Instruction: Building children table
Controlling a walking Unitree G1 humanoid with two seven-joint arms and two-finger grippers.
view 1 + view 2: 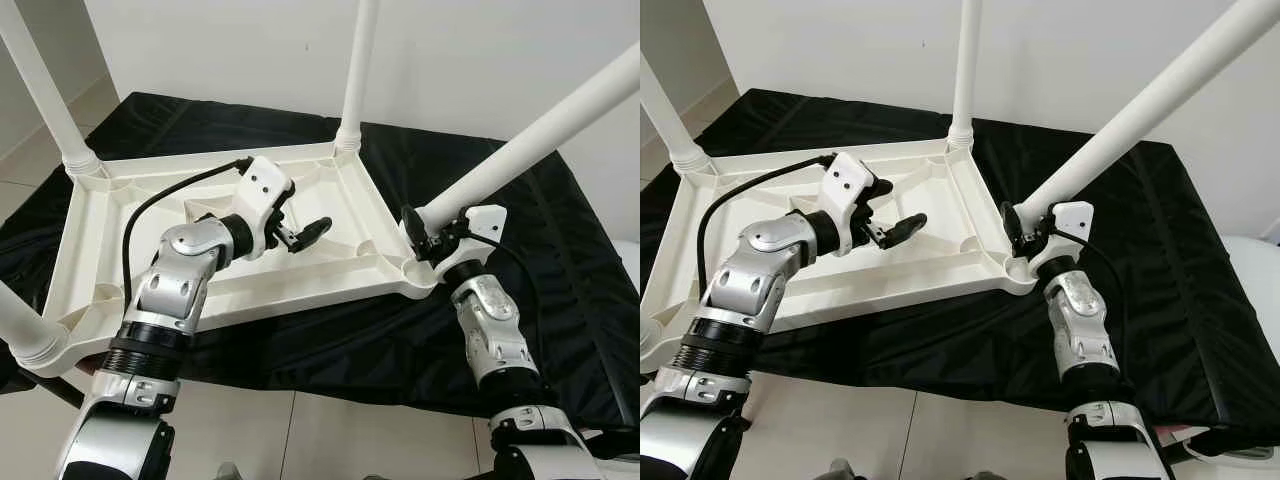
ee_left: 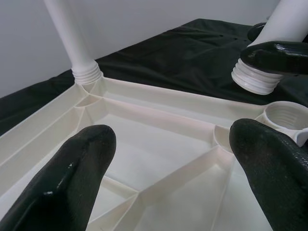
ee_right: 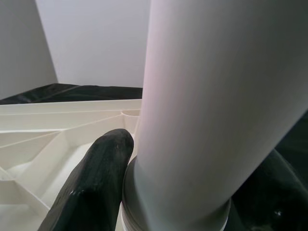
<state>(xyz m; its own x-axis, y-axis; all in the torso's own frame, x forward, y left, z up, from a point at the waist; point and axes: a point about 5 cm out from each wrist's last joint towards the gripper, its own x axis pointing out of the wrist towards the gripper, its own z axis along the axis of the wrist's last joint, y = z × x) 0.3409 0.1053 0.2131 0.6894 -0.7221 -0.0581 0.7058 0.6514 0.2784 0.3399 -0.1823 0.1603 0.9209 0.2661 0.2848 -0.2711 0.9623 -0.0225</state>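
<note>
Looking down from the head camera, I see the white tabletop (image 1: 330, 215) lying upside down on a black cloth (image 1: 560, 260), its ribbed underside facing up. 3 white legs stand in corner sockets: one at the far left corner (image 1: 40, 90), one at the far right corner (image 1: 358, 70), and one at the near left corner (image 1: 25, 330). My right gripper (image 1: 415, 232) is clamped around the 4th leg (image 1: 540, 135) near its threaded end, right at the near right corner of the tabletop. That leg leans steeply away to the right. In the left wrist view, its threaded end (image 2: 257, 82) sits just above the open socket (image 2: 286, 118), apart from it. My left gripper (image 1: 300, 233) hovers over the middle of the underside, fingers (image 2: 77, 178) spread wide and holding nothing. In the right wrist view, one black finger (image 3: 98, 178) presses against the leg's side.
</note>
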